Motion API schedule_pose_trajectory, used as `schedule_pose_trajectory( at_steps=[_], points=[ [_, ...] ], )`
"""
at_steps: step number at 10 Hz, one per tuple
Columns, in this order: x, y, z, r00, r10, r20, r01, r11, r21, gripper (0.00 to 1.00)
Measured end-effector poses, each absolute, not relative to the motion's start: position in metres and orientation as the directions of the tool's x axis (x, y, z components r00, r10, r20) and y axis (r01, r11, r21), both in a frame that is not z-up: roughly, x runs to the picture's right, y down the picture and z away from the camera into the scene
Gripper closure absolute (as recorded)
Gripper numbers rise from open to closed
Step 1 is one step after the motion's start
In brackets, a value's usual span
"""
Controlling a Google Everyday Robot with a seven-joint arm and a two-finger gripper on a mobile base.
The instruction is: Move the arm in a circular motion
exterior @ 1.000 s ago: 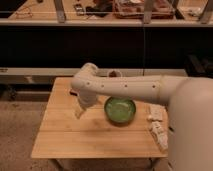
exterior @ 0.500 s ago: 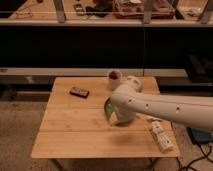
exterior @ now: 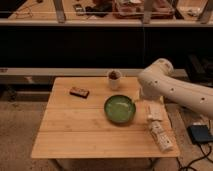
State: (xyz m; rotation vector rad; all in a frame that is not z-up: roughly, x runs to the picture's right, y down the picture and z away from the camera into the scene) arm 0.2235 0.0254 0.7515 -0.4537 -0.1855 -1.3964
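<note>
Your arm [exterior: 172,90] is thick, cream-white, smooth rounded tubes with small dark holes; the gripper [exterior: 141,96] sits beneath its elbow.

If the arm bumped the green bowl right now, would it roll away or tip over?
Probably neither. The green bowl looks wide and low and sits upright on the wooden table, so it would likely slide, not tip. Being round, it might spin a little. The arm is at the table's right side; its gripper, seemingly hanging below the elbow, is hard to make out.
</note>
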Motion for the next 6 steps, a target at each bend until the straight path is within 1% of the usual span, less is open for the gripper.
schedule_pose_trajectory(
  at_steps=[2,3,4,6],
  points=[
    [0.195,-0.027,0.790,0.165,-0.912,0.375,0.976,0.097,-0.193,0.20],
    [0.154,-0.052,0.819,0.109,-0.912,0.395,0.984,0.042,-0.175,0.20],
    [0.114,-0.066,0.840,0.054,-0.909,0.412,0.990,-0.006,-0.143,0.20],
    [0.047,-0.074,0.871,-0.075,-0.884,0.461,0.991,-0.117,-0.064,0.20]
  ],
)
